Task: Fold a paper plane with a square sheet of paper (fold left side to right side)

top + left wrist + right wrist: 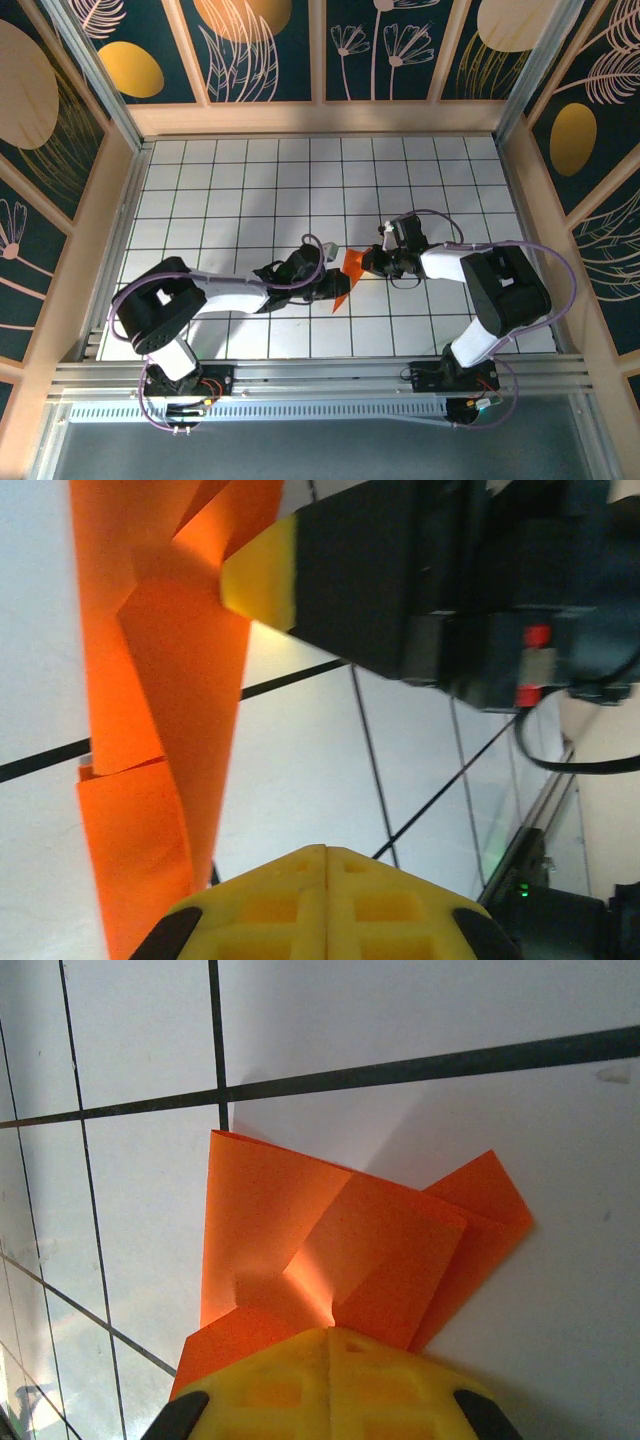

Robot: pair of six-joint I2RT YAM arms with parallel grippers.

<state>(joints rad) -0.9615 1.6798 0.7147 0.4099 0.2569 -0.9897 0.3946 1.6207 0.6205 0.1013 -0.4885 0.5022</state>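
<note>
The square sheet of paper (349, 270) is bright orange, folded into overlapping flaps, and lies on the white tiled table between the two grippers. In the right wrist view the paper (330, 1230) puckers into a lit ridge that runs into the seam of my right gripper (330, 1332), whose yellow fingers are shut on it. The left wrist view has that right gripper's yellow fingertip (258, 575) at the paper's (150, 730) upper folds. My left gripper (327, 852) is shut with nothing in it, just right of the paper's long edge. From above, the left gripper (325, 282) and right gripper (368, 262) flank the paper closely.
The white tiled table (250, 190) has wooden walls round it, and a metal rail (320, 375) carries the arm bases at the near edge. Purple cables loop over both arms.
</note>
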